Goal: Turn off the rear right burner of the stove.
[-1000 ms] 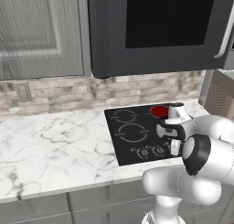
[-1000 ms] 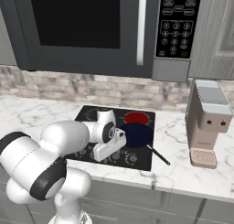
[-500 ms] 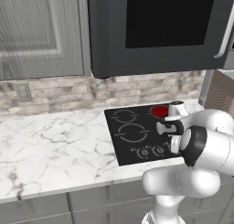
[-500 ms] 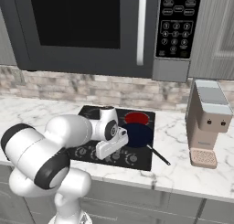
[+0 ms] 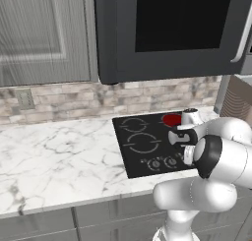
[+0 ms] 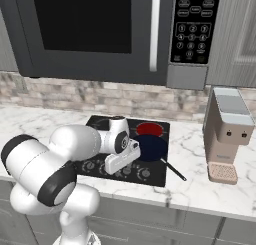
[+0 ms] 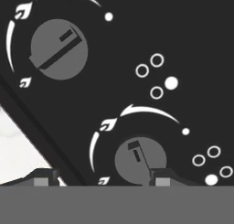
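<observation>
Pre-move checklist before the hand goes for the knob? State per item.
1. Rear right burner on: ok, it glows as a red disc, so the task is not done.
2. Hand open: ok, two dark tips stand apart, nothing between them.
3. Hand over the stove knob row: ok, two grey knobs fill the hand view.
4. Nearer knob lined up: not ok, it sits under one tip, not between both.
5. Correct knob chosen: cannot tell; its dot legend is close to the edge.
6. Blue pan clear of the hand: cannot tell, it lies close beside it.

the stove (image 5: pixel 142 151) — smooth glossy black glass; knobs (image 7: pixel 58 49) matt grey; counter (image 5: pixel 59 156) — polished white marble.
</observation>
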